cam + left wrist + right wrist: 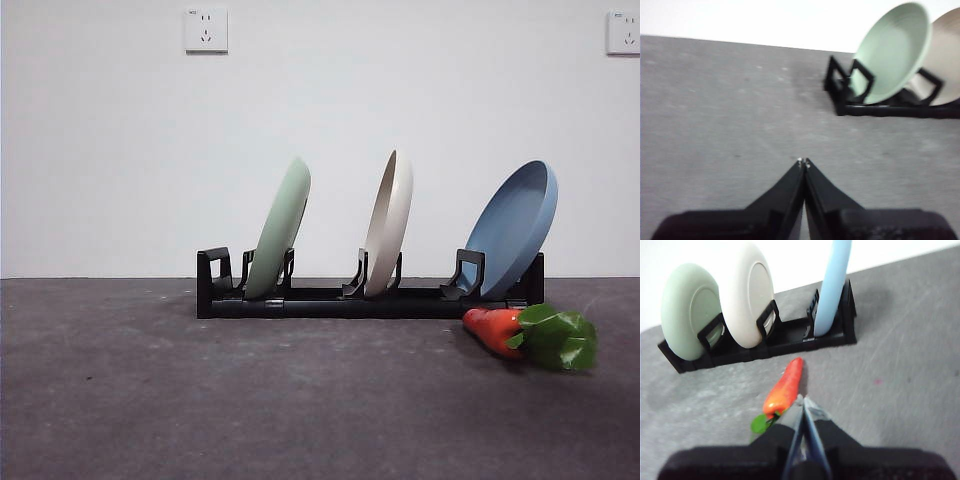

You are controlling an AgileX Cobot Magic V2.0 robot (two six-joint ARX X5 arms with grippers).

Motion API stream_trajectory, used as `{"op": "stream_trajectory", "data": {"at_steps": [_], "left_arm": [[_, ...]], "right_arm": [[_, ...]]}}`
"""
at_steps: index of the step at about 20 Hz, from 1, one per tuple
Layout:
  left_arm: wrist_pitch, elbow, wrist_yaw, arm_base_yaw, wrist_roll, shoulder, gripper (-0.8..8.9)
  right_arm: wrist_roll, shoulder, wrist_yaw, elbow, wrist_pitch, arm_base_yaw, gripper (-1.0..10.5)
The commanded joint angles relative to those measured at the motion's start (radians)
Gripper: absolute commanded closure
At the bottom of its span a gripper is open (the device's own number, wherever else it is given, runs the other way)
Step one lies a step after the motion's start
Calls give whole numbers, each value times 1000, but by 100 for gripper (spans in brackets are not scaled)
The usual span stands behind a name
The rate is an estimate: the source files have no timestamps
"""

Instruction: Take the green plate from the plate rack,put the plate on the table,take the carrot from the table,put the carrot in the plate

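Observation:
The green plate (281,230) stands on edge in the left slot of the black plate rack (330,300); it also shows in the left wrist view (892,50) and the right wrist view (690,310). The carrot (498,329) lies on the table (200,400) in front of the rack's right end, leafy top to the right. My left gripper (803,161) is shut and empty, above bare table some way from the green plate. My right gripper (802,401) is shut and empty, above the table some way short of the carrot (784,388). Neither arm shows in the front view.
A cream-white plate (388,224) stands in the rack's middle slot and a blue plate (512,228) leans in the right slot. A white wall with two sockets is behind the table.

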Motion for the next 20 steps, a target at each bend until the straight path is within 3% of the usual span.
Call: {"op": "stream_trajectory", "data": {"at_steps": [1,5,10,20], "left_arm": [[-3,55,43,4,-73,-3,820],[-41,144,63,4,-114,4,820],[-129,283,119,4,-122,50,820],[-334,550,368,4,-77,223,820]], "right_arm": [[119,-2,-2,45,8,0,959],[119,20,-8,123,-1,1,959],[109,90,-105,269,-77,1,959],[-136,307,-240,656,-489,2,959]]}}
